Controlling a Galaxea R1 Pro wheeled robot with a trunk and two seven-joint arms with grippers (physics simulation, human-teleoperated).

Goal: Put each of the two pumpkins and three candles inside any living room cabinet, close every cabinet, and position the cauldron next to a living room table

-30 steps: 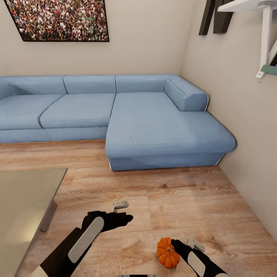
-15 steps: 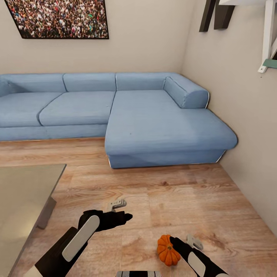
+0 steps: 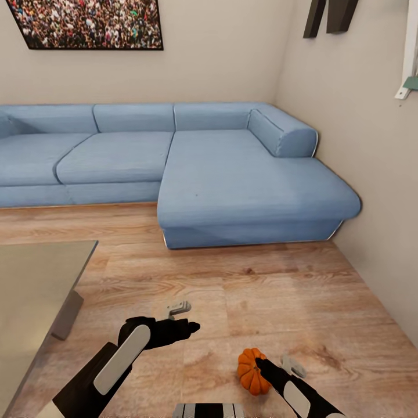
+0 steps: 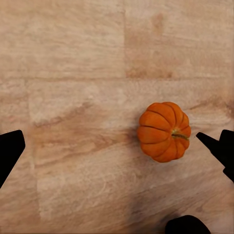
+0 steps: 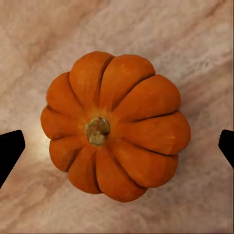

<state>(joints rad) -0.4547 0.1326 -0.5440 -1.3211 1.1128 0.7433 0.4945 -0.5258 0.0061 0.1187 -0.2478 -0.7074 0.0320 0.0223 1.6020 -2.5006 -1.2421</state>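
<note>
the pumpkin [image 5: 116, 126] sits on the wood floor [image 3: 278, 290], stem up, right under the right tool [image 3: 259, 364], whose fingers are spread wide either side, gripping nothing. the left tool [image 3: 188, 328] hangs apart, also spread and empty. best to drop straight down, keep the stem centred, and close across the widest ribs.
</note>
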